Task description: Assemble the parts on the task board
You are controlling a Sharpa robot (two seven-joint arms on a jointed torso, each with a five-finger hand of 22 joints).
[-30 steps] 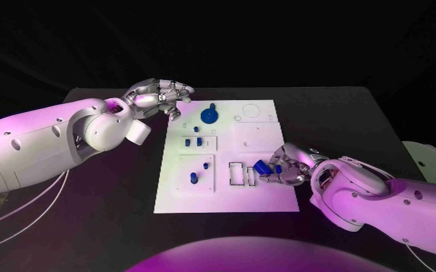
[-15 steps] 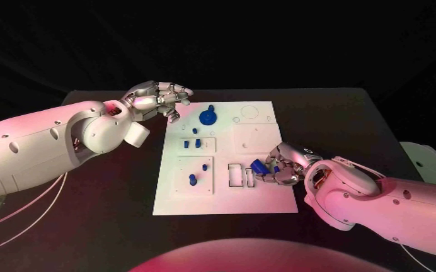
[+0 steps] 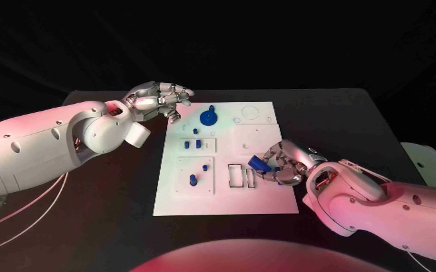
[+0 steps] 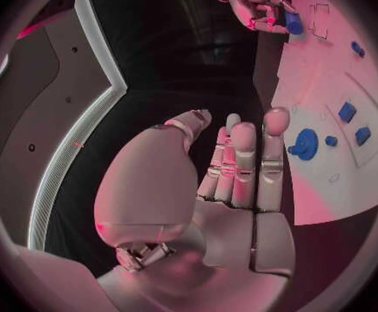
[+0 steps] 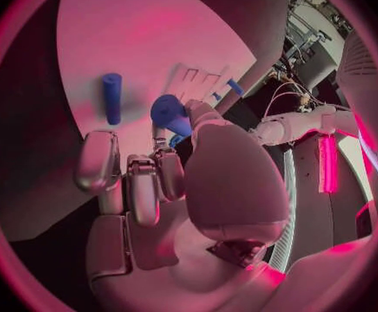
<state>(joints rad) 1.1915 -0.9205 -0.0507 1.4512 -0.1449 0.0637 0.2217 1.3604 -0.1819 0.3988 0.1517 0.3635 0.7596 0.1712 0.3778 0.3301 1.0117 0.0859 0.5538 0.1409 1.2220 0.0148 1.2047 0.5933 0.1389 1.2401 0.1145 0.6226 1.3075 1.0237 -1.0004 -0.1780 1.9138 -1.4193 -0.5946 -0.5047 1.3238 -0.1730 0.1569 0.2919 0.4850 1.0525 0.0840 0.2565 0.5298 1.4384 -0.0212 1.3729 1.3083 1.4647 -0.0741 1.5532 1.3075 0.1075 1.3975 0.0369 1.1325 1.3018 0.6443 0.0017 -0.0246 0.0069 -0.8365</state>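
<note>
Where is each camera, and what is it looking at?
Head view: on the robot's head, looking down at the task board; both arms show, left hand and right hand.
Left wrist view: behind the left hand, facing the board.
Right wrist view: behind the right hand, facing the board.
Shared: all three show the blue part in the right hand's fingers.

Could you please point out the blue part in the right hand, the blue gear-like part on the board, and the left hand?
blue part (image 3: 259,165), head view, its visible blue body.
blue gear-like part (image 3: 209,118), head view, its round disc.
left hand (image 3: 162,99), head view, middle of the hand.
</note>
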